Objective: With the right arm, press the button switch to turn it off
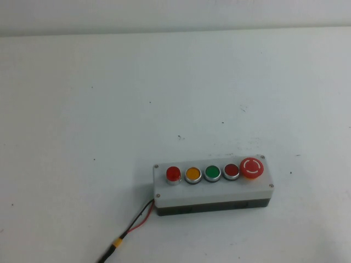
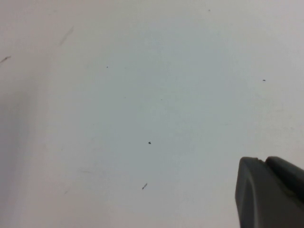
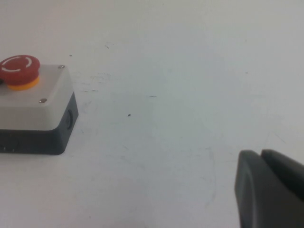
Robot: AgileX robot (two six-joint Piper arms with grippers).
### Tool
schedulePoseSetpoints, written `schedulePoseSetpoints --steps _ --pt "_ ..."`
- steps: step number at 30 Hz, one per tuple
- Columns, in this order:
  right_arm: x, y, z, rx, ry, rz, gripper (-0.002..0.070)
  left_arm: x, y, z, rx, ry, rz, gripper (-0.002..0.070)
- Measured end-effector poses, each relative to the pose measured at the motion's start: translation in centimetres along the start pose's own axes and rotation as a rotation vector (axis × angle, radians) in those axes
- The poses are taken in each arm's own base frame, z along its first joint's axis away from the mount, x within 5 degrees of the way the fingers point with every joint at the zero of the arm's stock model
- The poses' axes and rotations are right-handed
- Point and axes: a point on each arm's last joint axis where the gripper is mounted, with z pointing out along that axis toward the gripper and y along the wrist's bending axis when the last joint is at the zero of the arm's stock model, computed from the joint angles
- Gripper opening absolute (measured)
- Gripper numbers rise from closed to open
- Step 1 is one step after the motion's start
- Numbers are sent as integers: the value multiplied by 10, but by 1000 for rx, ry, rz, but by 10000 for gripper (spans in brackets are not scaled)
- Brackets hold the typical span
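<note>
Box (image 1: 213, 189) sits on table (image 1: 109, 109), toward the near edge, slightly right of centre, long axis running left-right. Five buttons in one row on its top face. Left to right: button switch (image 1: 173, 174) at left end, second button (image 1: 193, 175), third button (image 1: 213, 173), fourth button (image 1: 231, 171), mushroom button (image 1: 252, 167) at right end. Cable (image 1: 129, 230) leaves the box's near-left corner, runs toward the near edge. Left gripper (image 2: 270, 192) over bare table. Right gripper (image 3: 270, 190) off the box's mushroom-button end, well apart.

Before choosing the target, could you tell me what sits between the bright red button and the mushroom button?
High view: yellow button, green button, darker red button.
</note>
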Motion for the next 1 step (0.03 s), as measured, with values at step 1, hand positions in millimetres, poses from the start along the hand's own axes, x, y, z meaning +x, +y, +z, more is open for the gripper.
schedulePoseSetpoints --steps 1 --pt "0 0 0 0 0 0 -16 0 0 0 0 0 0 -2"
